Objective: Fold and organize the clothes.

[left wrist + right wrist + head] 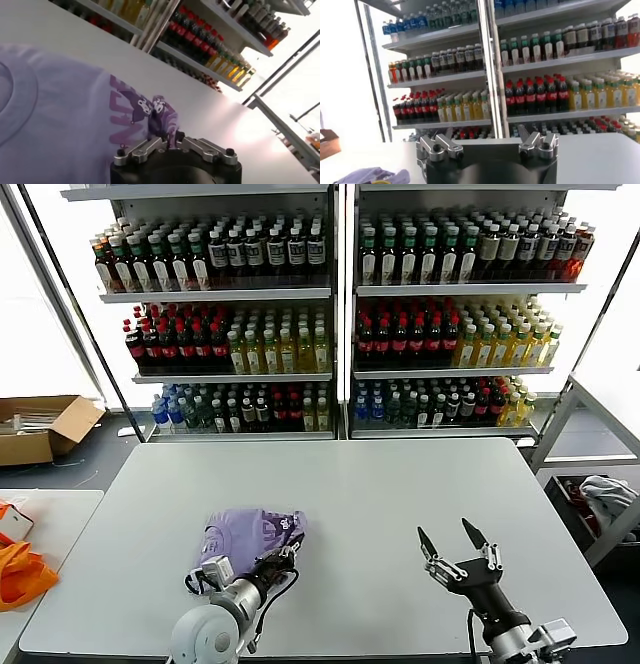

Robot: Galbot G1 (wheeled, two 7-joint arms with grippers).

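The clothes are one lavender T-shirt (250, 534), lying bunched and partly folded on the near left of the white table (400, 484). Its dark purple cartoon print (160, 112) faces up. My left gripper (287, 552) sits at the shirt's near right edge, its fingers nearly together with a pinch of lavender fabric between the tips (170, 136). My right gripper (447, 532) hovers open above the table's near right, holding nothing and well apart from the shirt. In the right wrist view its fingers (449, 135) spread wide, and the shirt (370, 175) shows in a corner.
Drink shelves (340, 314) stand behind the table's far edge. A cardboard box (40, 427) lies on the floor at far left. An orange item (20, 574) rests on a side table (60, 509) at left. A metal frame and bin (595, 494) stand at right.
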